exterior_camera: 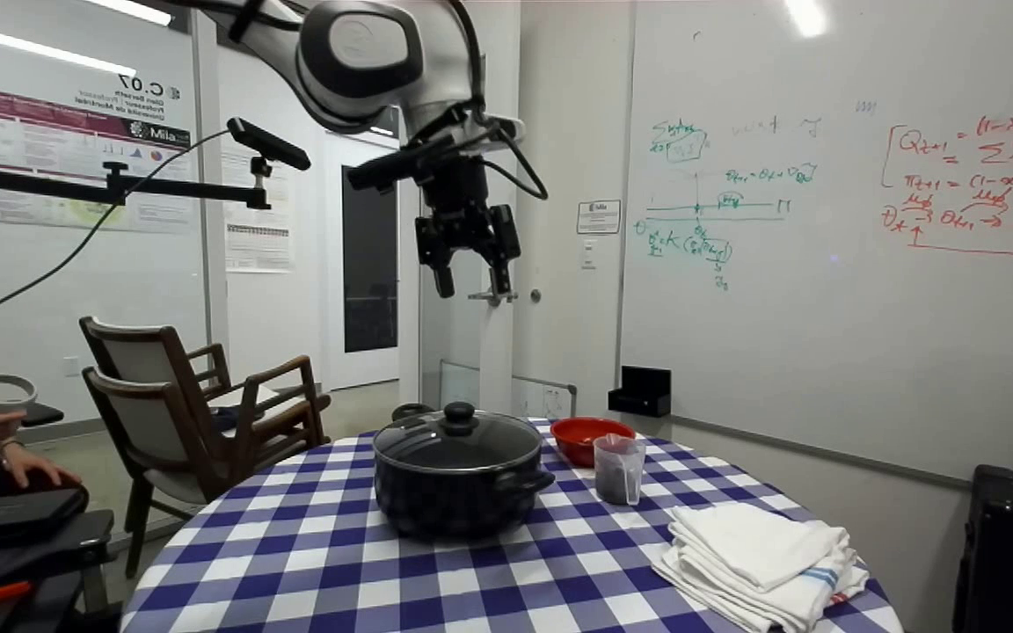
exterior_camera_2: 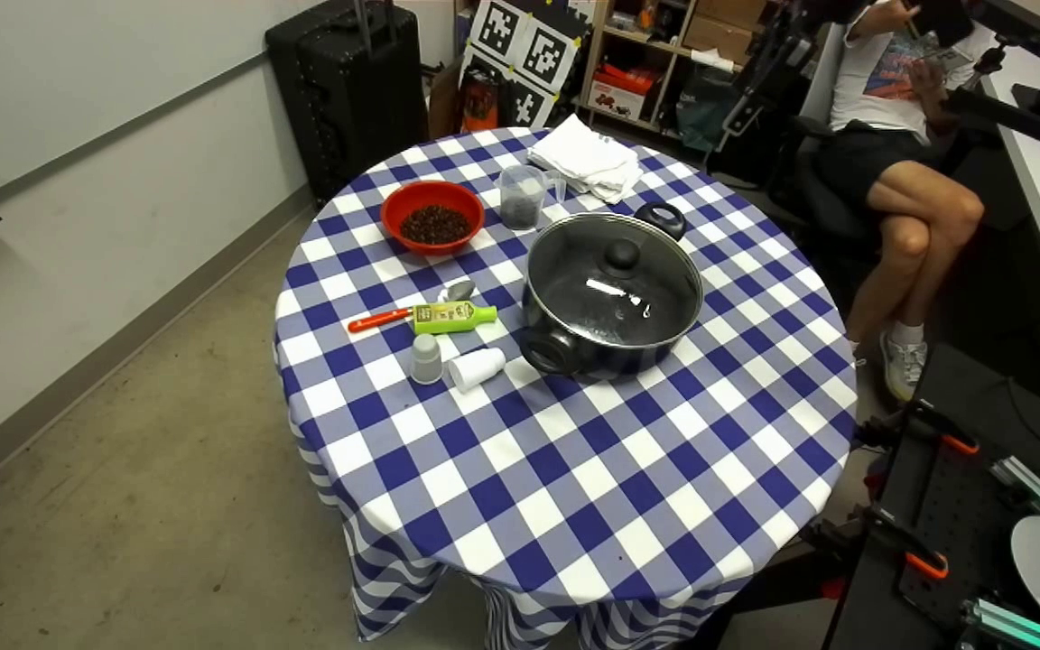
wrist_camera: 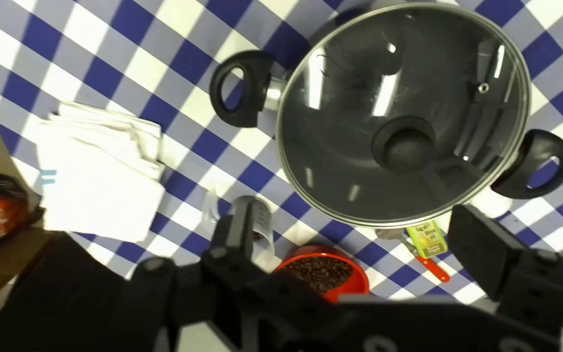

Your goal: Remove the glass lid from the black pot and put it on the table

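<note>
Wrist view: gripper (wrist_camera: 352, 215) spread wide, empty

The lid (exterior_camera: 458, 450) sits on the pot (exterior_camera: 458, 505), in from every edge of the table (exterior_camera_2: 556, 533). The gripper hangs higher, well apart from it. In an exterior view, towels (exterior_camera_2: 583, 161) lie by the far edge, the bowl (exterior_camera_2: 430, 193) toward the left, the jug (exterior_camera_2: 520, 185) between.

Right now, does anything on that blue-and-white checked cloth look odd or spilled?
A small white cylindrical container lies on its side, odd beside the upright grey shaker. The green labelled bottle lies flat too. No spill shows.
</note>
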### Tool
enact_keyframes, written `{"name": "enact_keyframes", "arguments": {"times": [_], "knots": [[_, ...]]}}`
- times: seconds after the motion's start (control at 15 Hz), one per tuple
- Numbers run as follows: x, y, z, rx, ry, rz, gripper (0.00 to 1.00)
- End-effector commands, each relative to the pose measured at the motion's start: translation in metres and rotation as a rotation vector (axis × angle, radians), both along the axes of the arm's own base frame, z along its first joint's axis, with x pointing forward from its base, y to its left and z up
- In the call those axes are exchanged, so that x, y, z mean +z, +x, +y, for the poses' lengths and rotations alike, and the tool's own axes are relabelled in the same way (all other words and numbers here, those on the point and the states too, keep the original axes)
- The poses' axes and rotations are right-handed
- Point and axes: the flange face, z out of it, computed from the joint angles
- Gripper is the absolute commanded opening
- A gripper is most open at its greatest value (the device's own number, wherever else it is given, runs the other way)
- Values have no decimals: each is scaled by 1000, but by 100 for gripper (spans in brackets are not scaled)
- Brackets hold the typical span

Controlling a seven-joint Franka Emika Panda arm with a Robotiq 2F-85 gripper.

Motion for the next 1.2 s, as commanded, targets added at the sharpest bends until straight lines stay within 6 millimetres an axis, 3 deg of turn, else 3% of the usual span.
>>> {"name": "enact_keyframes", "arguments": {"times": [0.0,0.27,0.53,0.93,1.13], "knots": [[-21,60,13,77,96,71,100],[-59,92,31,113,122,212,100],[-80,101,49,137,104,283,100],[-82,77,82,154,71,336,100],[-93,62,93,137,20,361,100]]}}
